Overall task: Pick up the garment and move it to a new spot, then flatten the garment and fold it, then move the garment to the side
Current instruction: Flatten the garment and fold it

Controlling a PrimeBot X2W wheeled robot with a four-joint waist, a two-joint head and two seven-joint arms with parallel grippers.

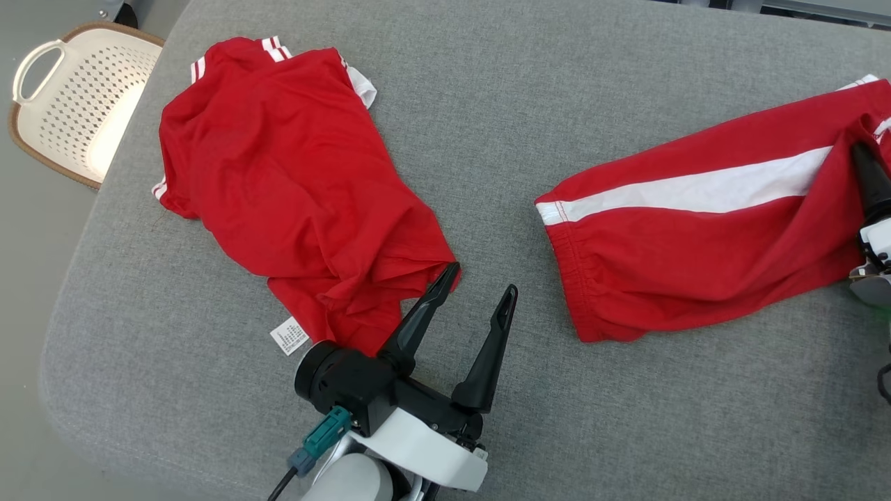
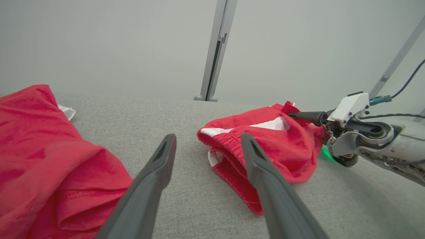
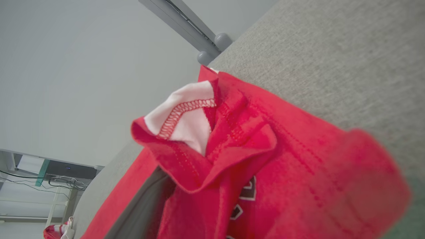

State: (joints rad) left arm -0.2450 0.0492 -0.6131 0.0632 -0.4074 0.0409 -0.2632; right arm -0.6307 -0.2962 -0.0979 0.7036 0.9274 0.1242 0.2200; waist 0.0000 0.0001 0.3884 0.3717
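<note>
Two red garments lie on the grey padded table (image 1: 487, 125). A crumpled red shirt (image 1: 292, 181) with white trim and a white label is at the left. Red shorts (image 1: 696, 243) with a white side stripe lie at the right. My left gripper (image 1: 479, 287) is open over bare table between them, its left finger above the shirt's lower corner; the same gripper (image 2: 208, 139) points toward the shorts' waistband (image 2: 232, 142). My right gripper (image 1: 871, 161) is at the shorts' far right end, jaws open, with the hem (image 3: 206, 146) bunched over and between its fingers.
A white perforated basket (image 1: 76, 97) stands on the floor beyond the table's upper left corner. The table's rounded edge runs down the left side. A grey metal post (image 2: 215, 49) rises behind the far edge.
</note>
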